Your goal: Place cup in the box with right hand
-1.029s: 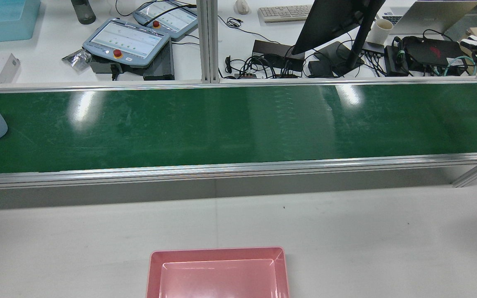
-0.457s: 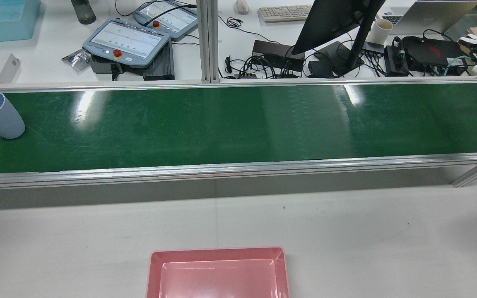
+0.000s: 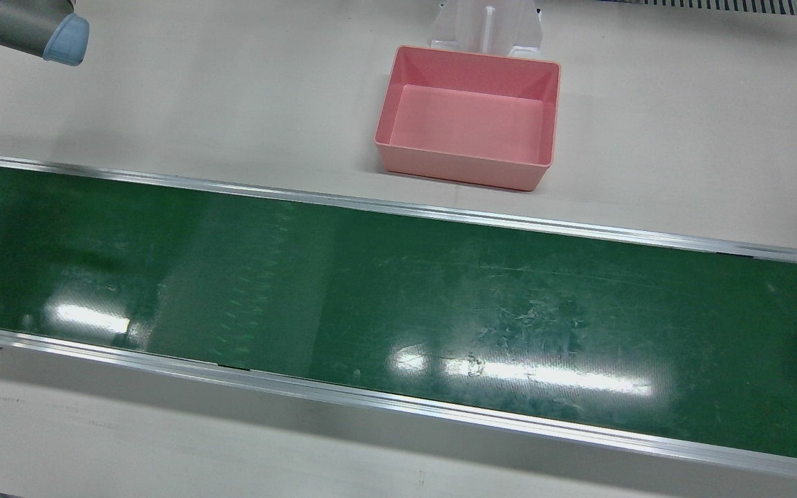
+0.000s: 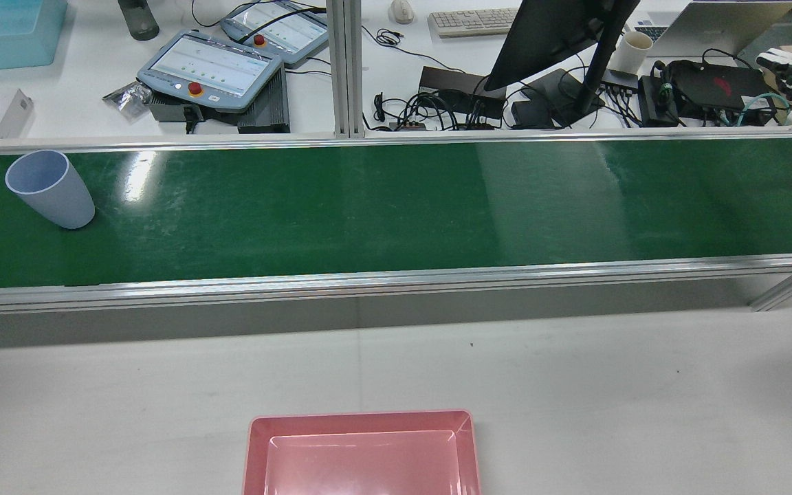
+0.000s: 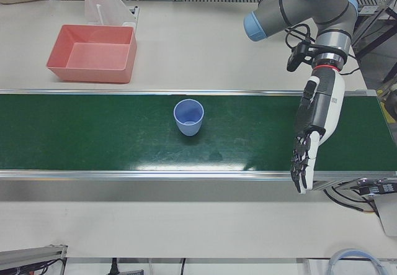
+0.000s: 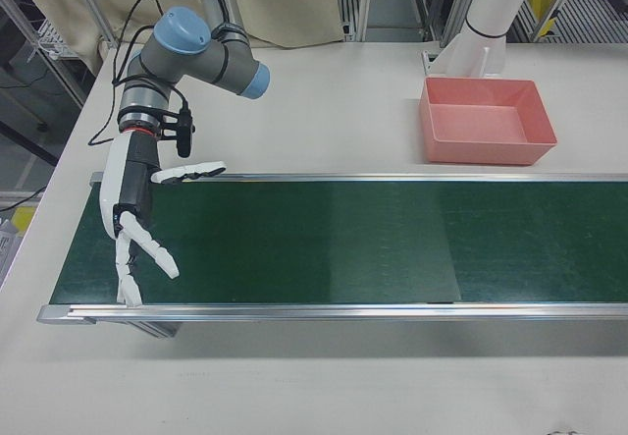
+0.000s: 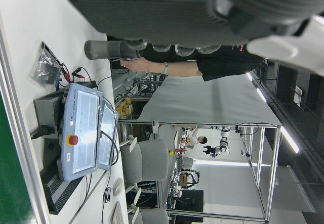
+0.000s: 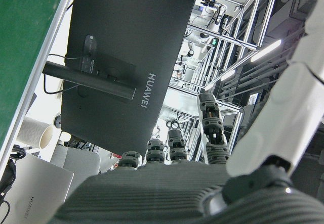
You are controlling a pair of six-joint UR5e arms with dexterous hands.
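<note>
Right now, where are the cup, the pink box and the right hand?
cup [image 5: 188,118], left-front view, on its outer wall below the rim.
pink box [image 3: 467,167], front view, on its near outer wall.
right hand [image 6: 130,209], right-front view, on the palm.

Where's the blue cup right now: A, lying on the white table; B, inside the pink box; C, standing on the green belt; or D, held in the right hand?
C: the blue cup stands upright, mouth up, on the green belt, with no hand touching it.
</note>
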